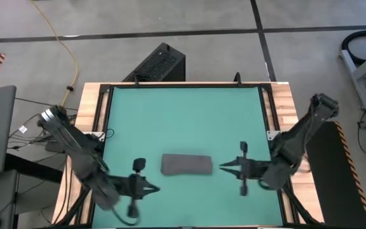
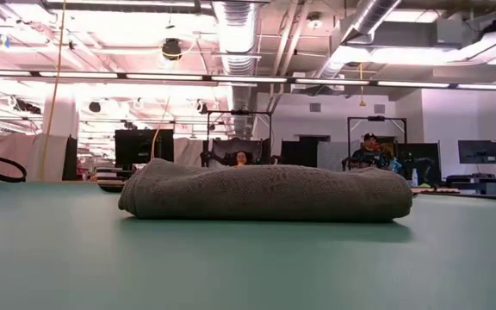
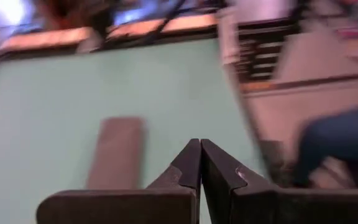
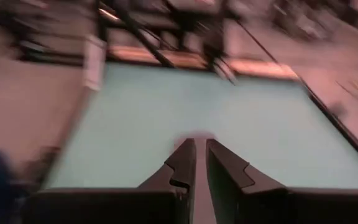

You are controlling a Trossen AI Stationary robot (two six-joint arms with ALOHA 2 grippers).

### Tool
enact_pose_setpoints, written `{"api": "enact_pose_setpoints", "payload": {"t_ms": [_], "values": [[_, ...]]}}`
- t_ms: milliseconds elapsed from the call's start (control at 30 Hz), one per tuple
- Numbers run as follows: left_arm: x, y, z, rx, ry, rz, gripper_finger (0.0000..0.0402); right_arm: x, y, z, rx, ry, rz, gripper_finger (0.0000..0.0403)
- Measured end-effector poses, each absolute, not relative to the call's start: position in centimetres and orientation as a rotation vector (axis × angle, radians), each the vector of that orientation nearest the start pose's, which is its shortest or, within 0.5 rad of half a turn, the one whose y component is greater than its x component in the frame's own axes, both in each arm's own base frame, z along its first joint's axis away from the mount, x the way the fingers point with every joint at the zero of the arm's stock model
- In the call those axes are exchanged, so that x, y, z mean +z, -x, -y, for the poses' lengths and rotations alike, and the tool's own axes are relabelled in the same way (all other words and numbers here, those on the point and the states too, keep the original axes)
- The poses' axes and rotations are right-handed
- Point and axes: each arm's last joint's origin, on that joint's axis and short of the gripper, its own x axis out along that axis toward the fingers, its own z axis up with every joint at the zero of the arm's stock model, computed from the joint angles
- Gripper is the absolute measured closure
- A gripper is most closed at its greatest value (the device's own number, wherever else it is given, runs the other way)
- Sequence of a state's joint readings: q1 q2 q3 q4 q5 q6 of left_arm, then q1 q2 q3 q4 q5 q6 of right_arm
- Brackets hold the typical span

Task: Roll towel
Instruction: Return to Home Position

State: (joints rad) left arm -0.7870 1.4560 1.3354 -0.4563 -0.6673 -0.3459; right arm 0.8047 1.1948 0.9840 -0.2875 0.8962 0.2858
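Observation:
The dark grey towel (image 1: 186, 164) lies as a thick, compact bundle on the green table top, long side running left to right. It also shows in the low view (image 2: 265, 191) and the left wrist view (image 3: 117, 152). My left gripper (image 1: 158, 188) is shut and empty. It is near the table's near edge, just left of and nearer than the towel's left end. My right gripper (image 1: 222, 168) is slightly open and empty. It points at the towel's right end from a short way off. Neither gripper shows in the low view. No white tag shows.
The green table top (image 1: 183, 114) lies bare beyond the towel, framed by wooden side rails (image 1: 284, 108). A black box (image 1: 157, 63) stands on the floor past the far edge. People sit in the room behind (image 2: 370, 146).

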Motion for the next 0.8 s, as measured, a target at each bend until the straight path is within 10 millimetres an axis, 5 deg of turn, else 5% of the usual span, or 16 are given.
{"api": "enact_pose_setpoints", "payload": {"t_ms": [200, 400, 800], "values": [[41.0, -19.8, 17.6, -0.237, -0.127, -0.216, 0.0402, 36.2, -15.8, -13.9, 0.147, 0.184, -0.167, 0.0342], [46.1, -14.6, 13.1, -0.42, -0.205, 0.053, 0.0402, 39.3, -11.3, -9.2, 0.174, 0.073, -0.041, 0.0342], [46.3, -9.0, 8.0, -0.592, -0.249, 0.003, 0.0401, 39.0, -6.9, -4.0, 0.112, 0.043, -0.076, 0.0342]]}}
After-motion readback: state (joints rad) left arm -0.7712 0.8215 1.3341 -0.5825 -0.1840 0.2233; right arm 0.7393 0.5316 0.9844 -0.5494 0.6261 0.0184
